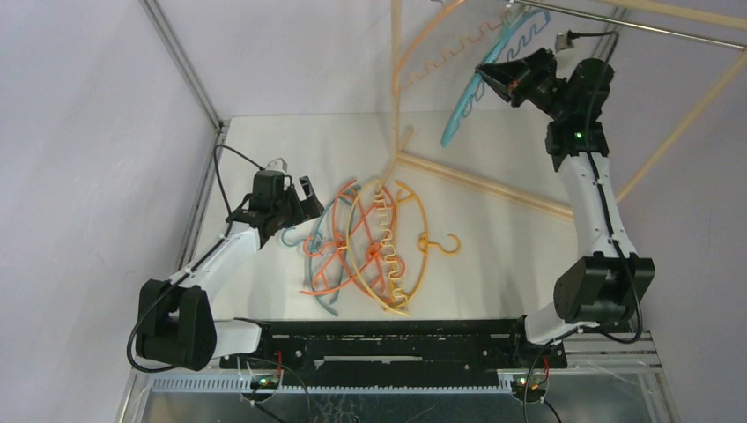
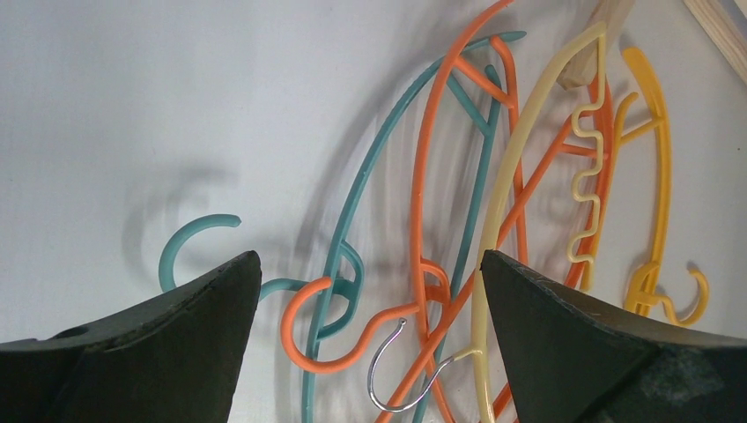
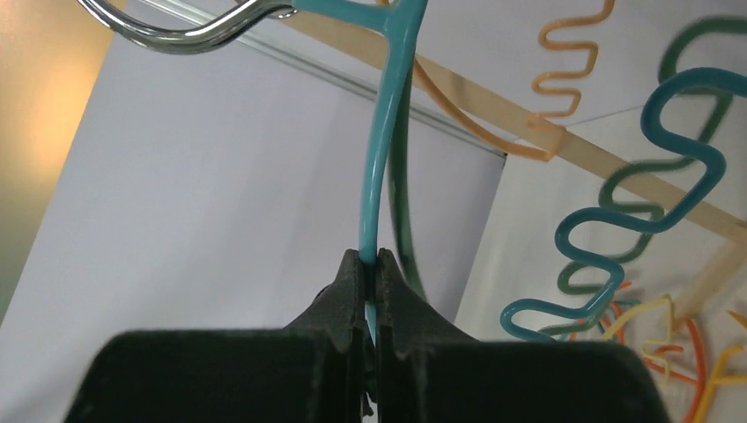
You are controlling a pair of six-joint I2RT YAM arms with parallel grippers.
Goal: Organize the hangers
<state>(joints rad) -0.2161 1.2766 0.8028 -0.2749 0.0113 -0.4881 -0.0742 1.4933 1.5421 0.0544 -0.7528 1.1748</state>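
A tangled pile of hangers [image 1: 366, 247] in orange, teal, pale yellow and yellow lies on the white table. My left gripper [image 1: 299, 204] is open just left of the pile; in its wrist view an orange hook [image 2: 304, 330], a teal hanger [image 2: 352, 220] and a metal hook [image 2: 388, 374] lie between the jaws, below them. My right gripper [image 1: 489, 77] is raised by the rail and shut on a teal-blue hanger [image 1: 467, 97], gripping its thin arm [image 3: 380, 185]; its metal hook [image 3: 176, 35] is at the rail. A peach hanger [image 1: 432, 48] hangs on the rack.
A pale wooden rack with an upright pole [image 1: 395, 70], a base bar [image 1: 484, 185] and a diagonal brace [image 1: 678, 123] stands at the back right. A metal rail [image 1: 634, 22] runs across the top. A yellow hanger [image 1: 440, 245] lies at the pile's right edge.
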